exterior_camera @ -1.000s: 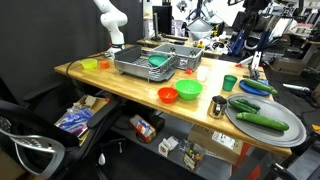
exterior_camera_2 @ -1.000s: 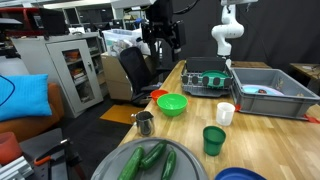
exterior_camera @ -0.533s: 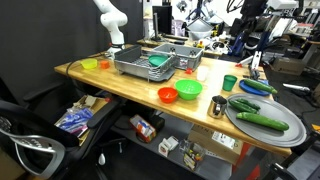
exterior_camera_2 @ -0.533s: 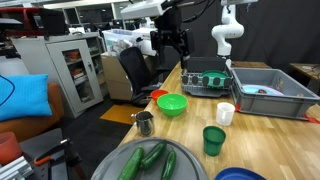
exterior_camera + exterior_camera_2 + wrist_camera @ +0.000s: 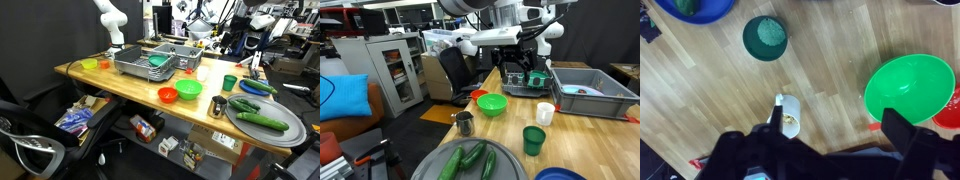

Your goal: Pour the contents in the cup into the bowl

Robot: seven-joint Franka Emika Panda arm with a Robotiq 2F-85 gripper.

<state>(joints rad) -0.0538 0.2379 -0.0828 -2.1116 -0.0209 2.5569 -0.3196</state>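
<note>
A white cup (image 5: 788, 115) holding small bits stands on the wooden table; it shows in both exterior views (image 5: 546, 113) (image 5: 201, 73). The green bowl (image 5: 908, 88) sits empty near the table's edge and also shows in both exterior views (image 5: 492, 104) (image 5: 189, 90). My gripper (image 5: 838, 135) is open and empty, high above the table. In the wrist view the cup lies by its left finger and the bowl beyond its right finger. In an exterior view the gripper (image 5: 525, 72) hangs over the table in front of the dish rack.
A green cup (image 5: 534, 139), a metal cup (image 5: 465, 123), a red bowl (image 5: 477, 96), a blue bowl (image 5: 700, 8) and a grey plate of cucumbers (image 5: 448, 168) share the table. A dish rack (image 5: 534, 85) and a grey bin (image 5: 585, 95) stand behind.
The arm has moved a little sideways and down above the table, and the gripper now hangs over the cups and the bowl. Nothing on the table has moved.
</note>
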